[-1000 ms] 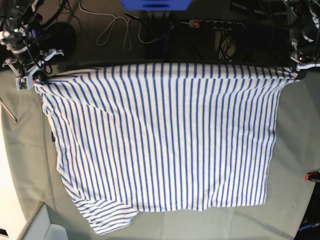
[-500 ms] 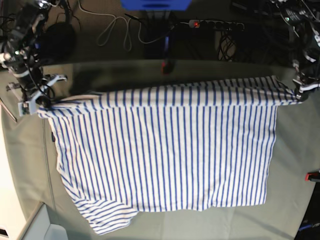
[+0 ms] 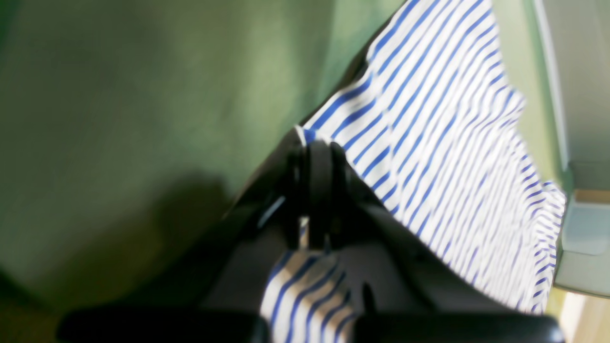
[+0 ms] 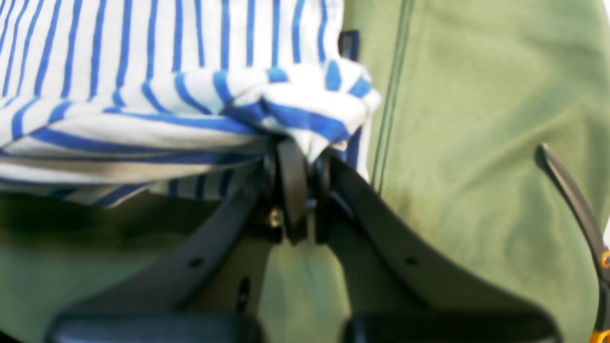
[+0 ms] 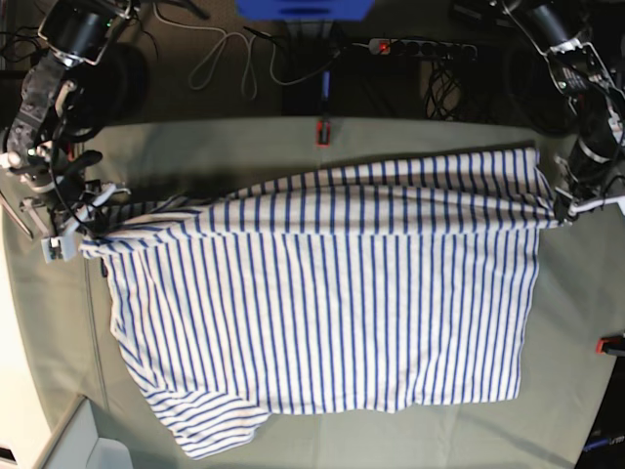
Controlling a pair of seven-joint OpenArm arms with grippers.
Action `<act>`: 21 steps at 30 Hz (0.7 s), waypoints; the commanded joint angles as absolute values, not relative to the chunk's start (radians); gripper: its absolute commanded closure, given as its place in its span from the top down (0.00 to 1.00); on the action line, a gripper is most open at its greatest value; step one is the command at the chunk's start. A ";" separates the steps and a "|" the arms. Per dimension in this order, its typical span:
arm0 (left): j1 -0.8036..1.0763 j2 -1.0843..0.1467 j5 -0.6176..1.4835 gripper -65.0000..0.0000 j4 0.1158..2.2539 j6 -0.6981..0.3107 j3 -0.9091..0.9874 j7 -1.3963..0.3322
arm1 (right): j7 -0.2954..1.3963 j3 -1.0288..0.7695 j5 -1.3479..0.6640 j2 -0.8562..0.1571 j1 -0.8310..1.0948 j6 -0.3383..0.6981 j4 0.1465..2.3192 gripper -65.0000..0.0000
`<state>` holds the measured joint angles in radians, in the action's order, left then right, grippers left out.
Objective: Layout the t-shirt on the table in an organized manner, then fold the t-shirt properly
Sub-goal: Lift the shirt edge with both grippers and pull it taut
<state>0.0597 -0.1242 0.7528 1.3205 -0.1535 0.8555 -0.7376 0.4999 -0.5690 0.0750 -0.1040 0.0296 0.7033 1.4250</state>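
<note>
Since the earlier view, the far edge of the t-shirt point(image 5: 322, 293) has been carried nearer over its own body on the table point(image 5: 576, 322). From the shirt's left corner, the right gripper point(image 5: 80, 227) is pinched on cloth — at the right corner, the left gripper point(image 5: 564, 212) likewise. The held edge runs crosswise between them, the shirt's body lying nearer, so each arm seems equally placed to bring the fold down.
</note>
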 commanded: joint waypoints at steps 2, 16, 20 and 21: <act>0.016 -0.142 0.765 0.00 1.322 -0.159 0.857 -0.722 | 0.476 -0.573 0.128 -0.120 -0.024 0.698 1.422 0.00; -0.067 -0.133 0.707 0.00 1.351 -0.159 0.857 -0.733 | 0.472 -0.581 0.237 -0.105 -0.093 0.698 1.379 0.00; 0.010 -0.133 0.777 0.00 1.458 -0.159 0.865 -0.809 | 0.472 -0.582 0.234 -0.104 -0.019 0.698 1.452 0.00; 0.031 -0.133 0.799 0.00 1.489 -0.159 0.866 -0.837 | 0.472 -0.582 0.234 -0.102 0.001 0.698 1.475 0.00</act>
<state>0.0437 -0.1165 0.7776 1.4666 -0.1474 0.8635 -0.8513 0.4877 -0.5774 0.2424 -0.0875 0.0135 0.7040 1.4540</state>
